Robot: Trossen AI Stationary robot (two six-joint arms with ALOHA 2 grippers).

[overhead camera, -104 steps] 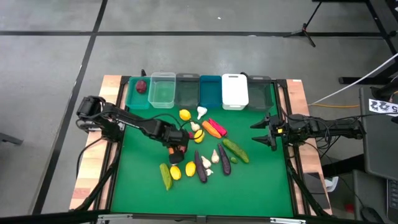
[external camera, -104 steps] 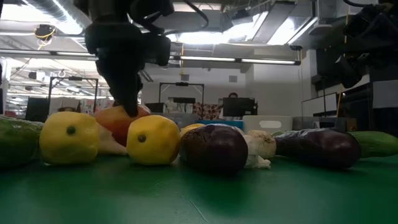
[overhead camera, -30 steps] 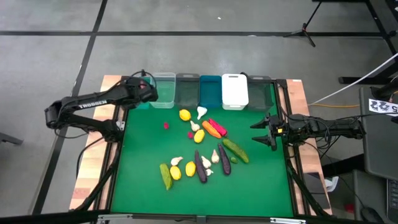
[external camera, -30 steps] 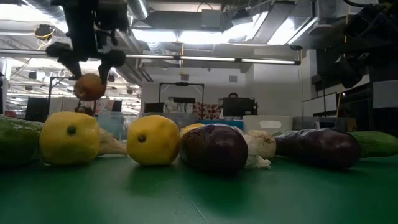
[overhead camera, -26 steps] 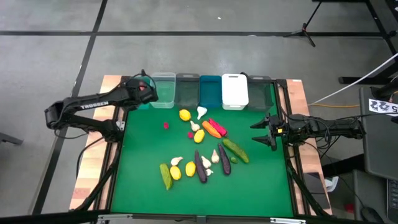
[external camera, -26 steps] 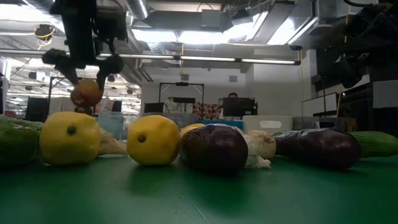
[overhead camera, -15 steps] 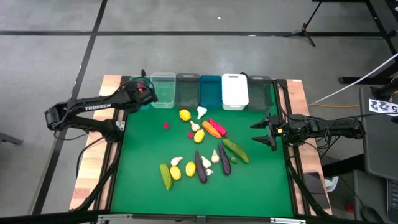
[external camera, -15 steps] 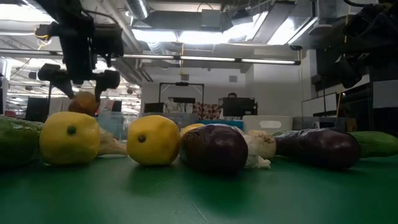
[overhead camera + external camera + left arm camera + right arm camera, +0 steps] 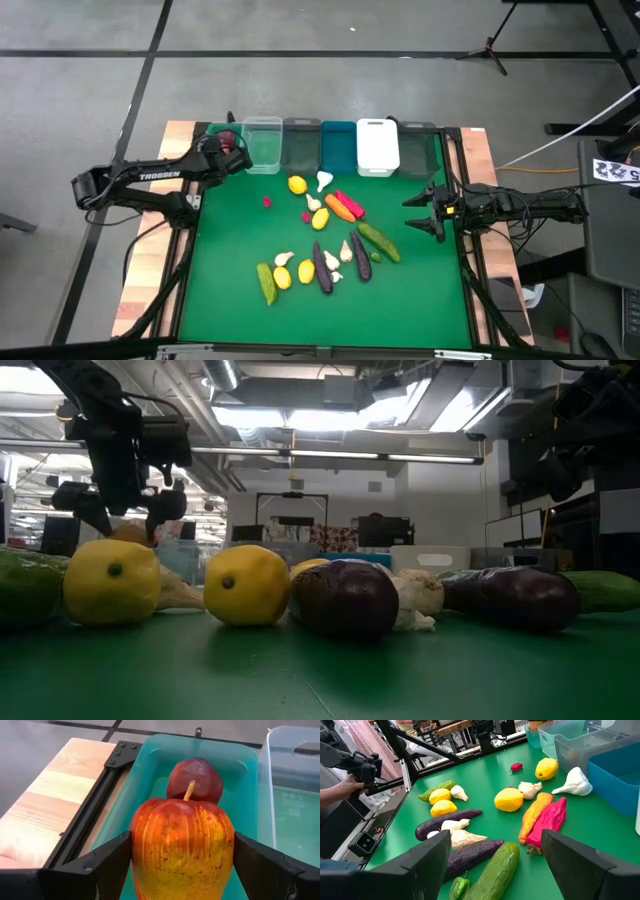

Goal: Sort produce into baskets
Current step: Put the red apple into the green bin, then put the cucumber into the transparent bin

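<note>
In the left wrist view, the red-and-yellow apple [image 9: 182, 851] held in the left hand [image 9: 182, 870] is cut off by the picture's bottom edge and hides the lower part of the dark red beet [image 9: 194, 780] and much of the floor of the teal bin [image 9: 150, 775]. In the low view, a lemon [image 9: 112, 581] hides most of the apple. In the high view, the left hand covers part of the teal bin and the apple is too small to make out.
</note>
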